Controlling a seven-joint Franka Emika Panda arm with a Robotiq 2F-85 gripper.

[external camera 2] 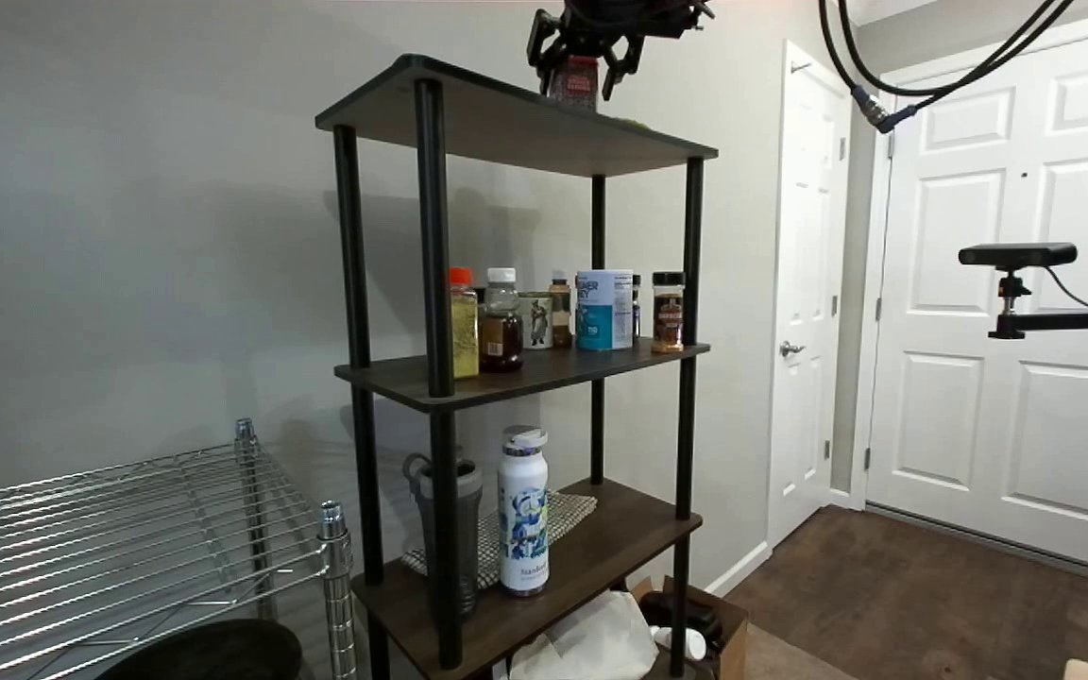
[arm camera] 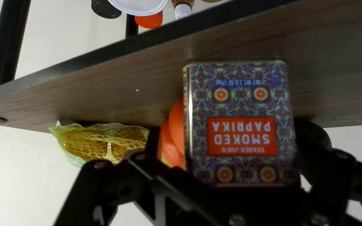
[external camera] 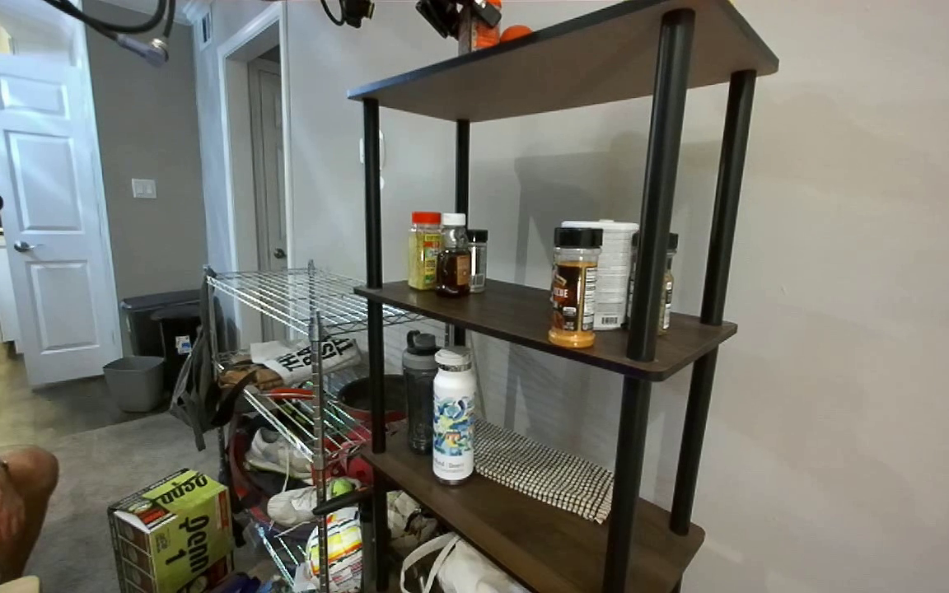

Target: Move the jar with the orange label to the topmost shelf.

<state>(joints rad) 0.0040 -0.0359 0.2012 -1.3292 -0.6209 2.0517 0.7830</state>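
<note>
The jar with the orange label shows as a small rectangular patterned tin with an orange-red panel reading SMOKED PAPRIKA, in the wrist view [arm camera: 240, 103] and in an exterior view [external camera 2: 573, 83]. The wrist picture is upside down. The tin appears to stand upright on the topmost shelf [arm camera: 99, 91], a dark brown board seen in both exterior views [external camera: 573, 62] [external camera 2: 506, 118]. My gripper [external camera 2: 577, 87] is open above the shelf. Its fingers [arm camera: 231, 141] straddle the tin, with a visible gap on one side. The tin's upper end is hidden among the gripper parts.
Round orange things [arm camera: 171, 144] and a yellow net bag [arm camera: 102, 141] lie beside the tin. The middle shelf [external camera: 507, 309] holds a barbecue jar [external camera: 575, 288] and several other containers. Black posts [external camera: 666, 181] stand at the shelf corners. A wire rack [external camera: 310, 296] stands alongside.
</note>
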